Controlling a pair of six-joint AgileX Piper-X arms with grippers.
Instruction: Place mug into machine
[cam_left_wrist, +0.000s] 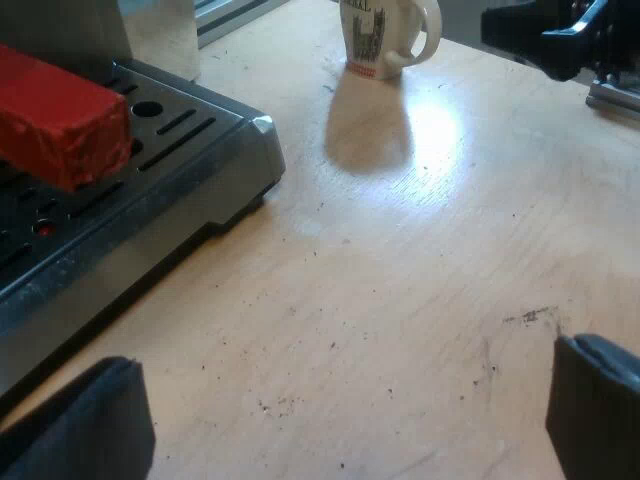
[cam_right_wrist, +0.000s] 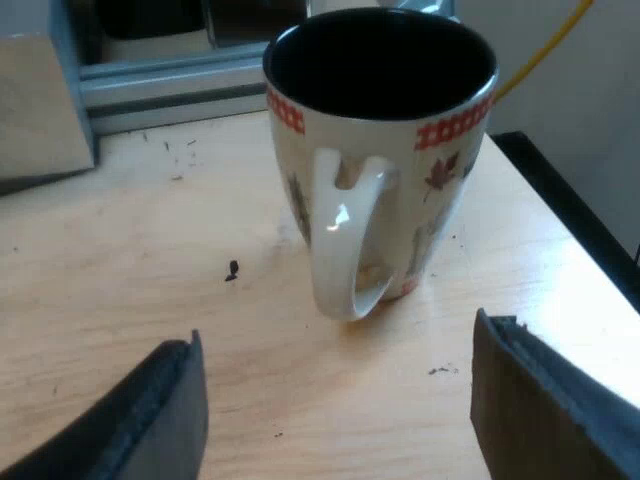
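The table (cam_left_wrist: 400, 300) is pale wood with a fine straight grain, smooth enough to throw back a soft glare, and it ends in a black edge strip (cam_right_wrist: 570, 210) near the mug. On it sits the espresso machine (cam_left_wrist: 200, 200), its base a grey metal body with a bevelled corner, topped by a dark drip grate (cam_left_wrist: 170, 130) cut with slots and several round holes. Over the grate juts the holder's blocky, matt red handle end (cam_left_wrist: 60, 120). A plain aluminium rail (cam_right_wrist: 170, 85) runs along the table beyond the mug. The mug (cam_right_wrist: 380, 150) stands upright on the wood, well apart from the machine: a glossy cream cylinder with a red checked band under the rim, leaf prints on the wall, a dark inside and a thick looped handle. That handle faces the right gripper (cam_right_wrist: 340, 400), whose matt black fingers (cam_right_wrist: 150, 410) are spread wide, wider than the mug, and stop short of it, touching nothing. The left gripper (cam_left_wrist: 340, 420) hangs over bare wood beside the machine's base, its fingers (cam_left_wrist: 80, 420) also wide apart and holding nothing. Dark specks of grounds (cam_right_wrist: 232, 270) dot the wood.
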